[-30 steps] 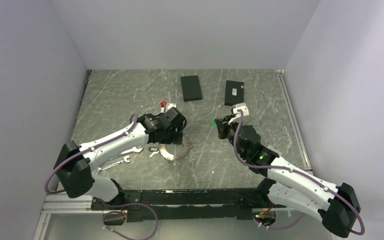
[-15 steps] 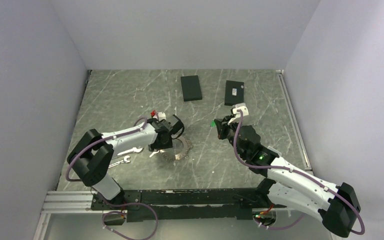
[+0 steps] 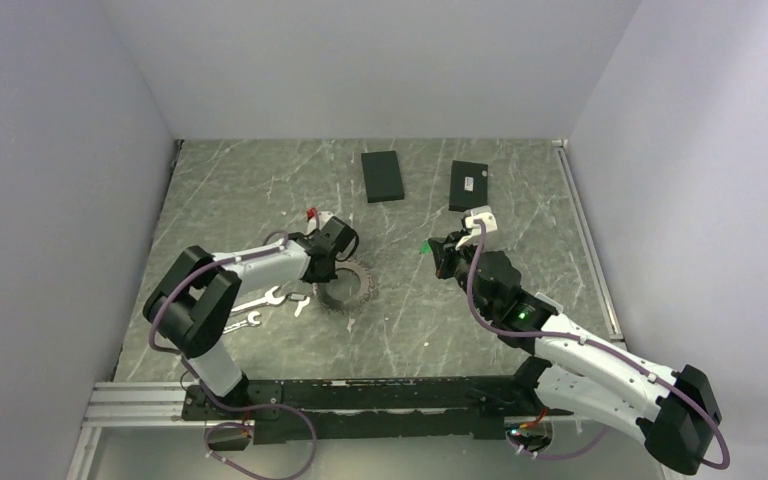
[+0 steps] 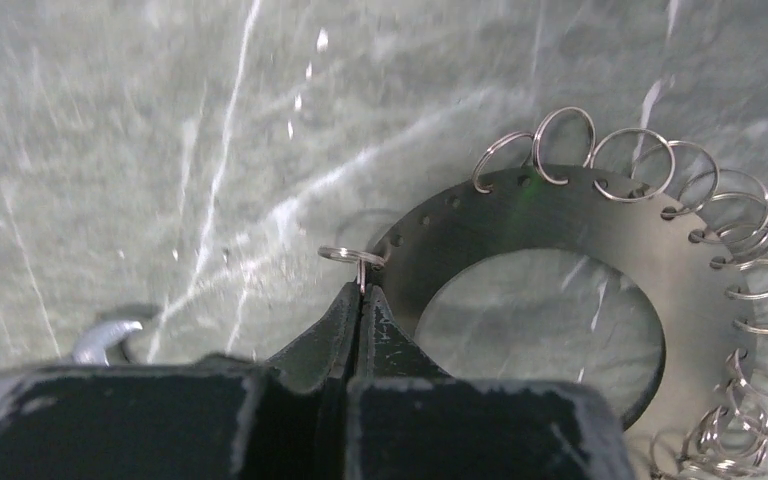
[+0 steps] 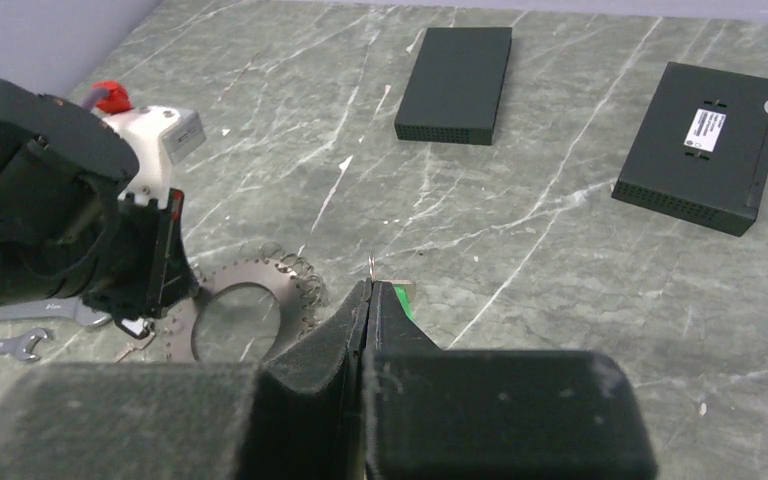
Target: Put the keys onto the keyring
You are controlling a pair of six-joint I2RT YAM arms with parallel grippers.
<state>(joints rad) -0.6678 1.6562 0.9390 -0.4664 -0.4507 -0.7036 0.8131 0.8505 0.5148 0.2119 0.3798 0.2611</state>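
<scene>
Left gripper (image 4: 360,292) is clamped shut, we see, pinching a small split ring (image 4: 345,254) on the rim of the keyring (image 4: 560,215).

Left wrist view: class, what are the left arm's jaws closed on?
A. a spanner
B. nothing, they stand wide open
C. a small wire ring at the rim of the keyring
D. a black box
C: the jaws of the left gripper are shut on a small wire ring that sits at the rim of the keyring.
</scene>
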